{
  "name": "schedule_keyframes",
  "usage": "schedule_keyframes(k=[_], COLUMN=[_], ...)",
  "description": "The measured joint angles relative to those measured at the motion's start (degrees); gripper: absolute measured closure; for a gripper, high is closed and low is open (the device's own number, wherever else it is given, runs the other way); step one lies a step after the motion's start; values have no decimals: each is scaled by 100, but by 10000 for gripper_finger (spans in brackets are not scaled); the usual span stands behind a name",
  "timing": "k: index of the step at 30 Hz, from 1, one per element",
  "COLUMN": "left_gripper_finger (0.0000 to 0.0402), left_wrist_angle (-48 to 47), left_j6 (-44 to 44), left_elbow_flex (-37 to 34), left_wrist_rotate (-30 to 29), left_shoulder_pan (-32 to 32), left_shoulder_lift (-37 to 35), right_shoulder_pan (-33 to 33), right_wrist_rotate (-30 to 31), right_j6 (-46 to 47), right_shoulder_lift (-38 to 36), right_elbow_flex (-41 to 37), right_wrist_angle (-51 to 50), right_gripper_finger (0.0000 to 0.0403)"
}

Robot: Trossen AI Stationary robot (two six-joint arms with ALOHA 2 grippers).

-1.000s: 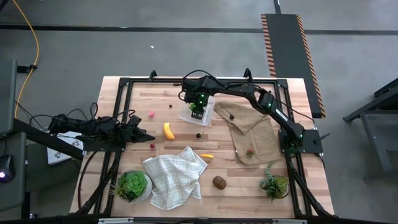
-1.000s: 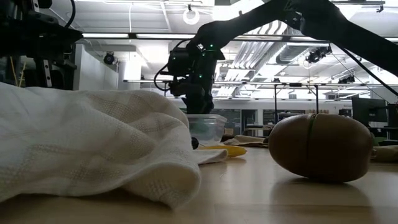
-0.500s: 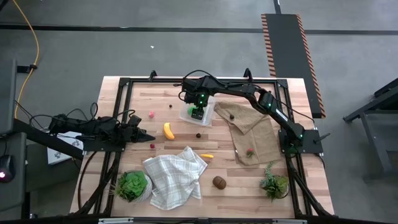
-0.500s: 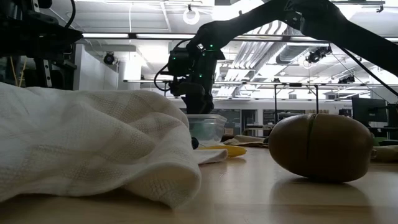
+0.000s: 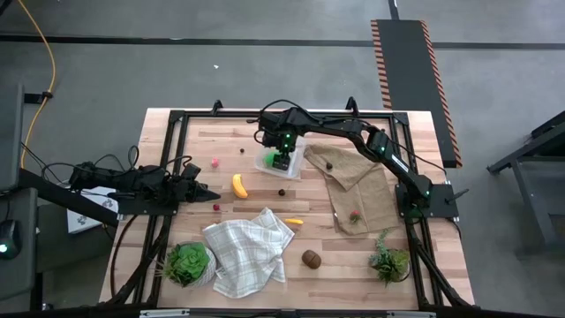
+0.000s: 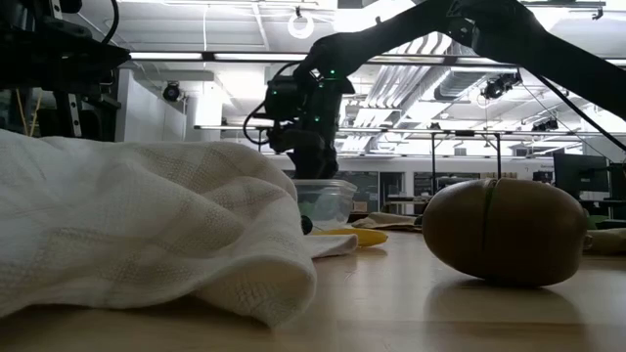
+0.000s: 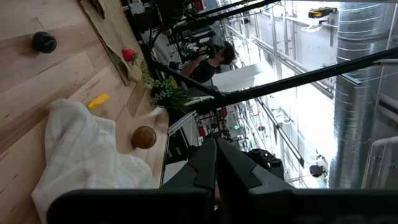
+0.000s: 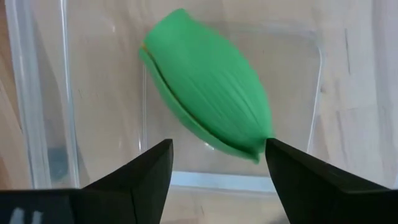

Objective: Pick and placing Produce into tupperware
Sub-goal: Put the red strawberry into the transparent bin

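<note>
Right wrist view: right gripper (image 8: 214, 165) sits above the tupperware (image 8: 37, 93), fingers spread wide, holding nothing; green piece (image 8: 205, 102) lies inside, its lower end right at the right-hand fingertip. Risk: a fingertip catching the container rim could drag it. Left gripper (image 5: 201, 190) waits far left, fingers together.

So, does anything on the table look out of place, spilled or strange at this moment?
Nothing looks spilled or damaged. The checked cloth lies crumpled and the burlap cloth is rumpled, with a red berry on it. The green piece lies tilted inside the tupperware, below the open right gripper.
</note>
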Motion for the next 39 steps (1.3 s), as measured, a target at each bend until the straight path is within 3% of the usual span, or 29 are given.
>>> schedule_keyframes(k=[8,16,21,39], left_gripper_finger=[401,401,401,401], left_wrist_angle=[2,3,7,4], left_j6=[0,0,0,-2], left_elbow_flex=[-2,0,-1,1], left_wrist_rotate=[0,0,0,-2], left_shoulder_pan=[-1,2,2,1], left_shoulder_lift=[2,1,4,4], right_shoulder_pan=[0,-2,-31,-37], right_wrist_rotate=[-2,17,50,-256], right_j6=[22,156,382,1016], right_shoulder_lift=[0,-17,-468,-1688], right_elbow_flex=[109,1044,837,833], right_wrist_angle=[-301,-305,176,261], right_gripper_finger=[155,155,155,155])
